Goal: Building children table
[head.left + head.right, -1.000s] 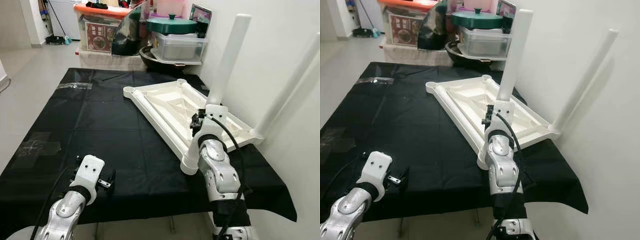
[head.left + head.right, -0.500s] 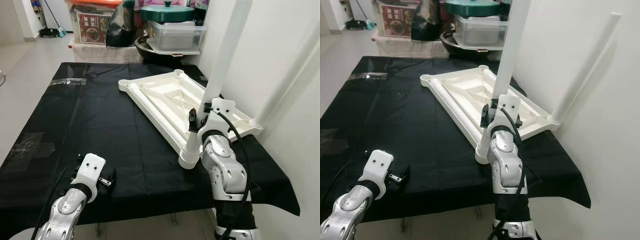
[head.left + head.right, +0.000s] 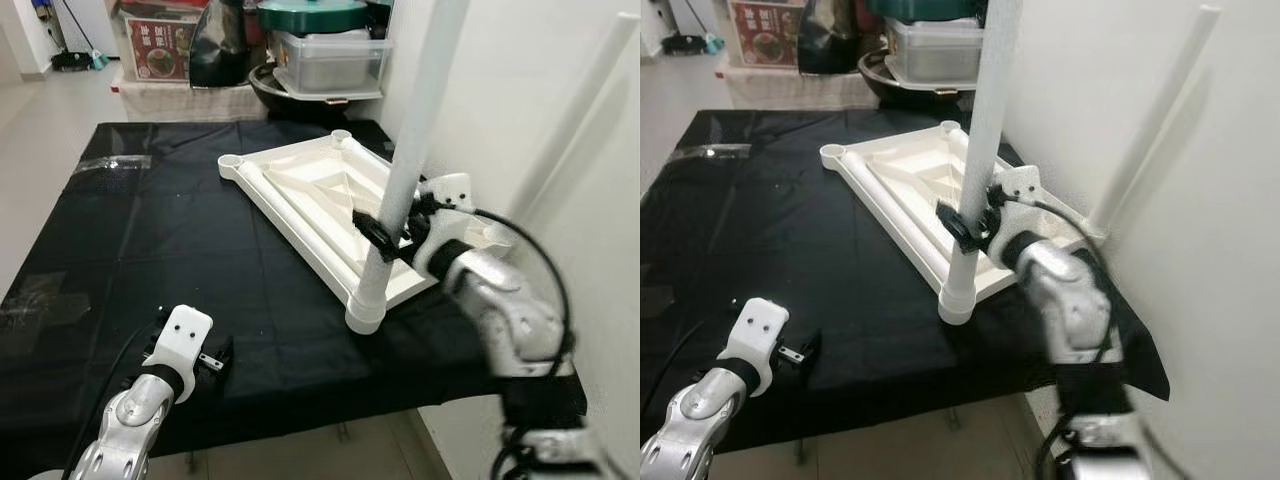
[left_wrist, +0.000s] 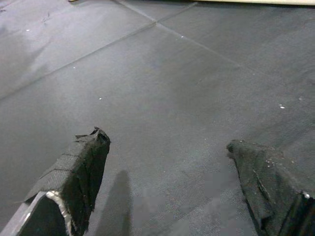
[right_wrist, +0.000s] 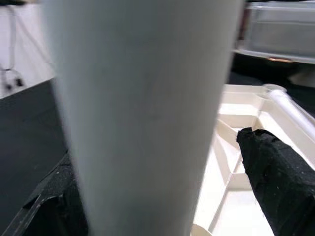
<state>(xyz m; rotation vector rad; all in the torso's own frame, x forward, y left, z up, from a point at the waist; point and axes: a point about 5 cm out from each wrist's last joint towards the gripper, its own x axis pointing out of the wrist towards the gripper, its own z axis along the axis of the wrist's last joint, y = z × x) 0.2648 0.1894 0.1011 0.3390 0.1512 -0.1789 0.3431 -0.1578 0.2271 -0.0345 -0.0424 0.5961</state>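
So the right gripper [image 3: 378,232] is open around the white table leg [image 3: 405,180], which stands upright in the near corner socket of the upside-down white tabletop [image 3: 300,195] lying toward the right edge of the black-covered table [image 3: 150,240]. Left gripper [image 4: 170,167] hovers spread over the cloth near the front edge.

White plastic tabletop [image 3: 310,190] lies upside down, ribbed underside up. White leg [image 3: 400,190] stands near-upright in near corner socket; second leg [image 3: 1150,125] apparently seated in far-right corner, tilted.
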